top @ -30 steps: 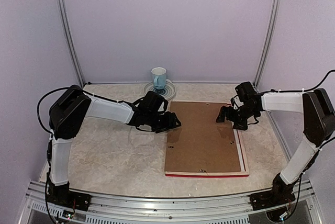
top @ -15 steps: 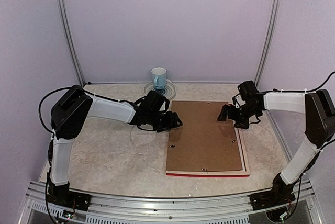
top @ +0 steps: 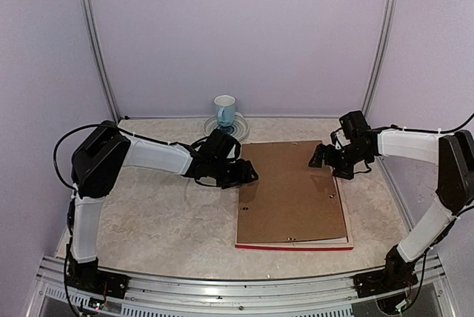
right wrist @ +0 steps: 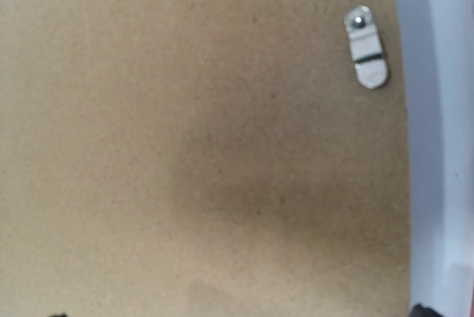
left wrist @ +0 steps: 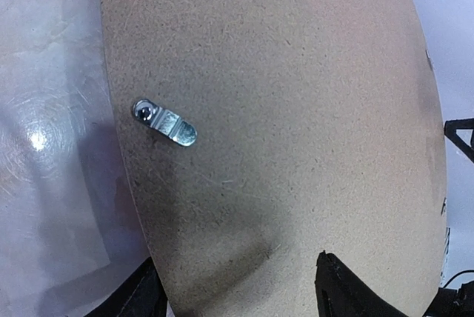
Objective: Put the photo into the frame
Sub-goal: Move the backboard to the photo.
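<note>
The frame lies flat at the table's middle right; its red front edge (top: 292,246) shows at the near side. A pale strip shows along its right side (top: 345,222), also in the right wrist view (right wrist: 437,147). A plain brown backing board (top: 289,191) covers it. The photo is hidden. My left gripper (top: 248,176) is open, low at the board's far left edge; in the left wrist view (left wrist: 237,298) one finger is over the table and one over the board (left wrist: 281,109). My right gripper (top: 320,160) is open over the board's far right corner (right wrist: 185,109).
A white and blue mug (top: 225,110) stands on a small plate (top: 240,130) at the back of the table. Small metal turn clips sit on the board (left wrist: 164,122) (right wrist: 366,47). Vertical metal posts stand at the back corners.
The backing board has turned and slid to the right, covering more of the pale strip on the frame's right side. My right gripper has barely moved. My left gripper has barely moved.
</note>
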You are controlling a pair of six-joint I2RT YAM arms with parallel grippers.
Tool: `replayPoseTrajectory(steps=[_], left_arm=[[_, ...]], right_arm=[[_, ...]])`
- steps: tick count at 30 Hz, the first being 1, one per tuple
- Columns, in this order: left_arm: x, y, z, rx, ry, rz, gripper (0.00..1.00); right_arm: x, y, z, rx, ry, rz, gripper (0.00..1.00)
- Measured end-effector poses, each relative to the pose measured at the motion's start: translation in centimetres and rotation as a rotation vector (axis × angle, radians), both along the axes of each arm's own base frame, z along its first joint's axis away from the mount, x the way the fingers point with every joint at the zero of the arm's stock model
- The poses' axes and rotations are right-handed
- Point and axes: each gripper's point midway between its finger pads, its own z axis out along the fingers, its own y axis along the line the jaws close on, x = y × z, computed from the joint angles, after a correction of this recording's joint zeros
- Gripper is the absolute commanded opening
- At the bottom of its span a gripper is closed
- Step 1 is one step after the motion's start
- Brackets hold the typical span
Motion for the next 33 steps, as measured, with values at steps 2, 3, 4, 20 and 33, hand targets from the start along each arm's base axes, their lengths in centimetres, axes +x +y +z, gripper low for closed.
replayPoseTrajectory(steps=[2, 3, 4, 20, 33], left_arm=[[-0.2, 0.0, 0.1, 0.004, -0.001, -0.001, 0.68], [-0.2, 0.0, 0.2, 0.005, -0.002, -0.001, 0.68], [-0.3, -0.1, 0.4, 0.005, -0.004, -0.002, 0.68], [-0.1, -0.5, 2.3, -0.007, -0.036, -0.009, 0.68], [1.4, -2.4, 3.8, -0.047, -0.073, -0.019, 0.68]], right_arm=[[-0.1, 0.0, -0.2, -0.001, 0.004, 0.000, 0.99], [-0.2, -0.1, -0.3, -0.002, 0.007, 0.000, 0.99], [-0.3, -0.1, -0.3, -0.002, 0.008, 0.000, 0.99], [-0.6, -0.5, -0.1, -0.006, 0.002, -0.009, 0.99], [-0.6, -2.4, -0.9, -0.024, 0.020, -0.056, 0.99]])
